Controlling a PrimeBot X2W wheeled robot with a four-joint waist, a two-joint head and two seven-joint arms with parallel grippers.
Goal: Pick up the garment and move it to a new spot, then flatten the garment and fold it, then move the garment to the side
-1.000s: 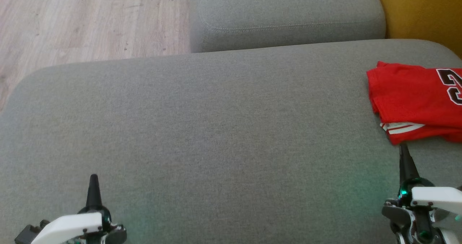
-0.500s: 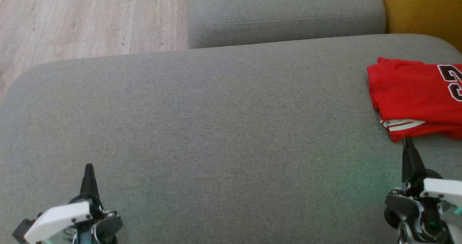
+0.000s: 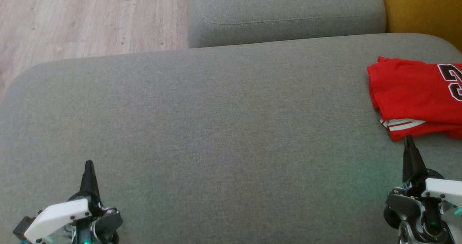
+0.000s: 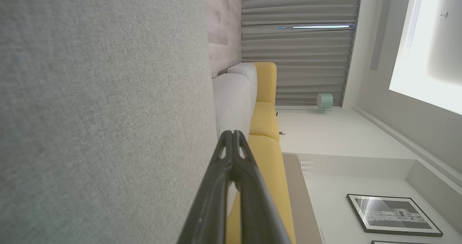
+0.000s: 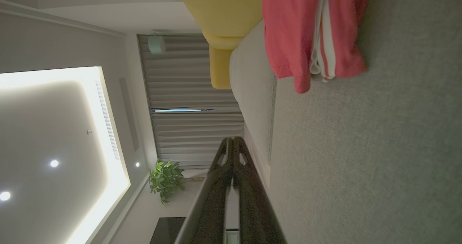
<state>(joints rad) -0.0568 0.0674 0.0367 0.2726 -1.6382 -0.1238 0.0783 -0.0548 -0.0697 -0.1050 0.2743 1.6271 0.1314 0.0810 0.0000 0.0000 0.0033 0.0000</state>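
Right gripper (image 3: 409, 140) pinched closed, empty, tip just beside folded red shirt (image 3: 408, 88); left gripper (image 3: 88, 163) closed, empty, over grey cushion (image 3: 231, 128). Shirt's black number cut off, unreadable.

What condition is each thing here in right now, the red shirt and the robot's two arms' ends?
red garment: folded, lying on the grey sofa cushion at its right end, held by nothing.
left end effector: shut, empty, over bare cushion.
right end effector: shut, empty, tip close to the garment's near edge, not gripping it.
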